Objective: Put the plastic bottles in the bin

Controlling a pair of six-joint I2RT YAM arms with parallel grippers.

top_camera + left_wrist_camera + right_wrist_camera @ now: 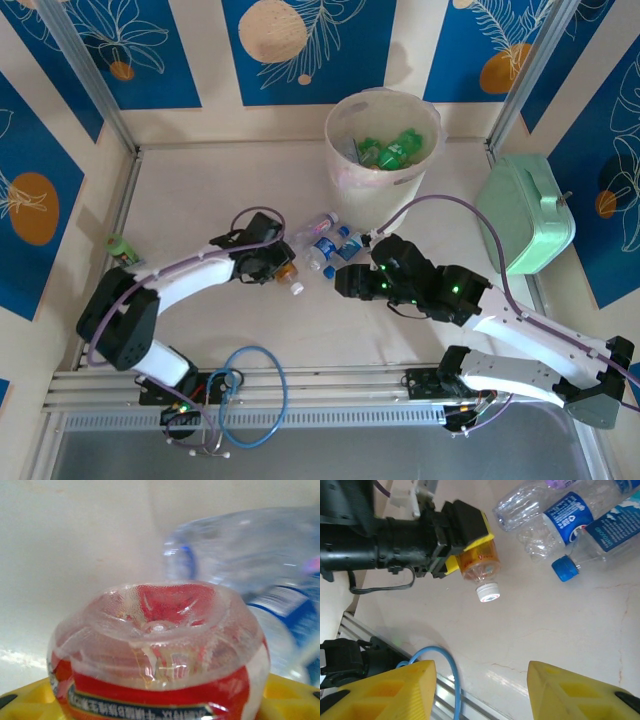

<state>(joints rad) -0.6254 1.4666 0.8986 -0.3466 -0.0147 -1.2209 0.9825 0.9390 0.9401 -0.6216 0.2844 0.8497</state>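
Nearby: clear bottles (325, 243) just right of orange bottle (481, 566); bin (345, 172) farther.
Left gripper (272, 266): clamps orange bottle.
Right gripper (482, 690): spread, empty.

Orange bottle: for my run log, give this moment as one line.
left gripper: shut on orange bottle; right gripper: open; bin: green bottles inside; table: clear bottles

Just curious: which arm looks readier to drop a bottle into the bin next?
Left, likely: its tool grips the orange-labelled bottle, ready for the bin; the right tool is open and empty.
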